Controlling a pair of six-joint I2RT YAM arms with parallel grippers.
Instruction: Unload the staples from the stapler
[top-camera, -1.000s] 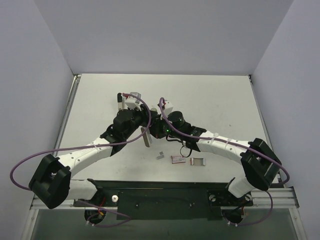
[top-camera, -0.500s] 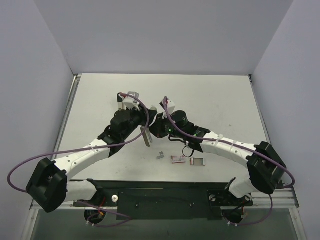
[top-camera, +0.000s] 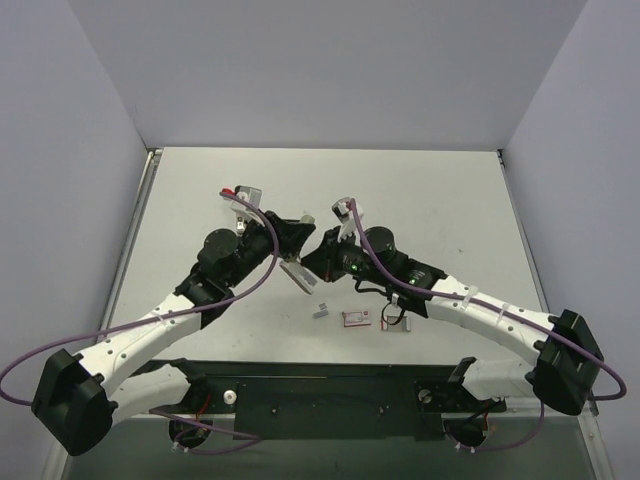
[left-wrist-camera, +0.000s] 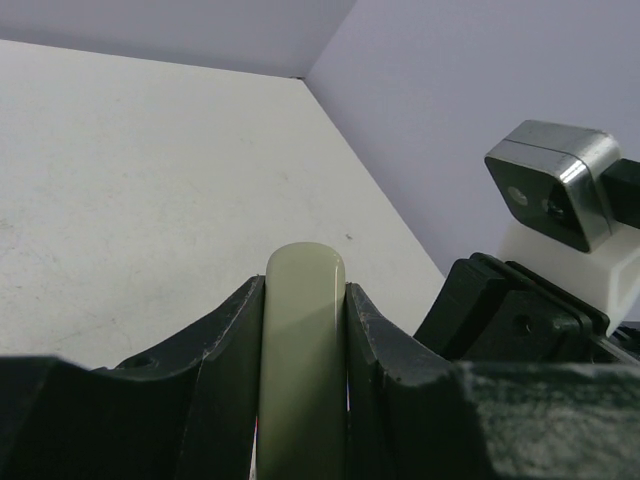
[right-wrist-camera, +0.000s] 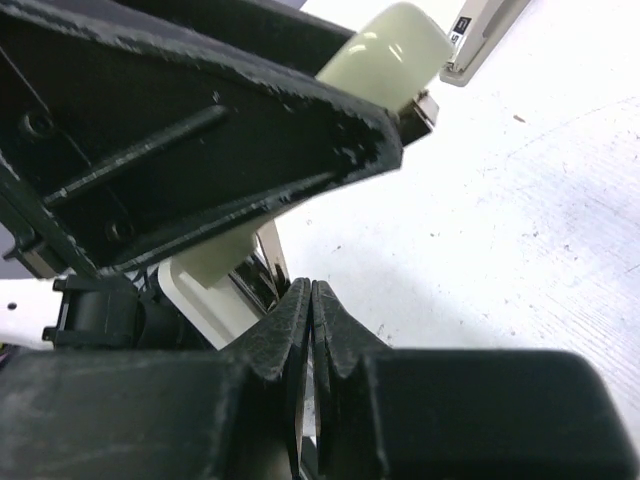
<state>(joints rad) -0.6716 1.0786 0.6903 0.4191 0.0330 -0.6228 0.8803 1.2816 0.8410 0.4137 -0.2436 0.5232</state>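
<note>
moved: both arms swing wider, stapler (top-camera: 298, 273) now tilts diagonally | left gripper (left-wrist-camera: 305, 292) clamps stapler mid-body, above table (top-camera: 440, 200) | right gripper (right-wrist-camera: 311, 293) pinched shut, empty, nearer arm, tips just right of stapler's underside | staples (top-camera: 320, 309) apparently lie on table below

Red-pink box (top-camera: 356, 318) beside right arm (top-camera: 470, 305)
</note>
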